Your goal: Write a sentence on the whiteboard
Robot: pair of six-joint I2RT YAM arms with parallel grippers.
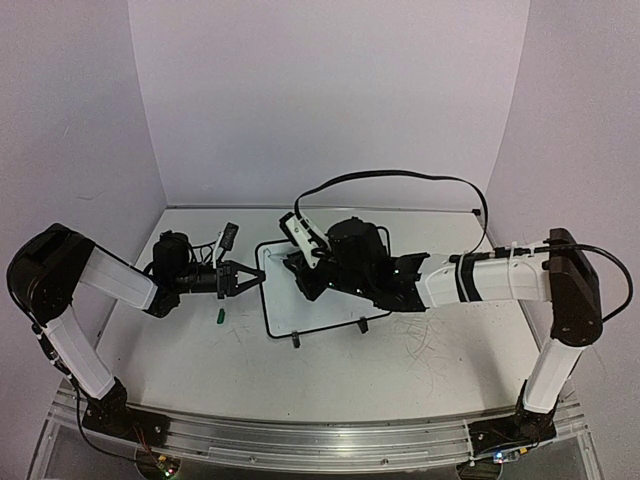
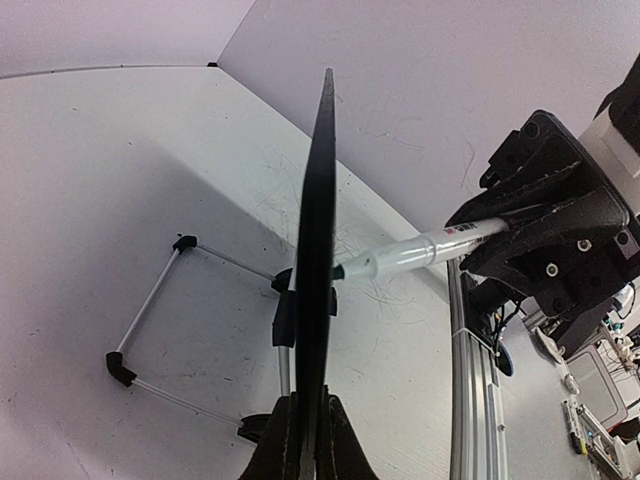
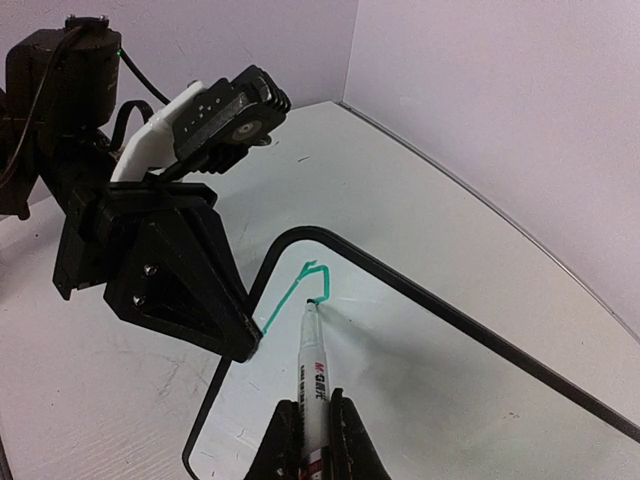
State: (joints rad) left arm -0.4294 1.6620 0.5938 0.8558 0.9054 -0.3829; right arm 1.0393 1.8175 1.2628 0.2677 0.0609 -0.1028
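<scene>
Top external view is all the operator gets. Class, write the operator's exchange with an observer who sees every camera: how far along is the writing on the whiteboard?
Operator: The whiteboard is half hidden from up here. Is any ink on it?
Observer: Yes. The right wrist view shows one short, angular green stroke near a rounded corner, and nothing readable yet.
Operator: Is the marker touching the surface?
Observer: It is. The marker, held in the shut jaws of the right gripper, has its tip against the board at the stroke's end.
</scene>
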